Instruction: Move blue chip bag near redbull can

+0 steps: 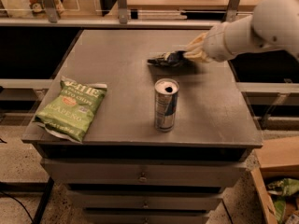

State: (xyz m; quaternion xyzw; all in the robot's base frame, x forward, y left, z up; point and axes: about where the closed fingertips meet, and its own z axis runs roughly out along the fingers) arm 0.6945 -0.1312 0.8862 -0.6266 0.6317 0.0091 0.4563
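Blue chip bag (pixel 164 59) sits at the far side of the tabletop (pixel 117 73), right of the middle, seen almost edge-on as a thin, dark, crumpled strip with a shadow under it. Whether it touches the surface or hangs just above, I cannot tell. The gripper (pixel 187 56) reaches in from the right on a thick white arm (pixel 243 31), and its pale fingers (pixel 198 48) are clamped on the right end of the blue chip bag. The redbull can (pixel 166 105) stands upright nearer the front edge, its top open, apart from the bag and almost straight in front of it. A green jalapeno chip bag (pixel 72 107) lies flat at the front left corner, overhanging the edge a little.
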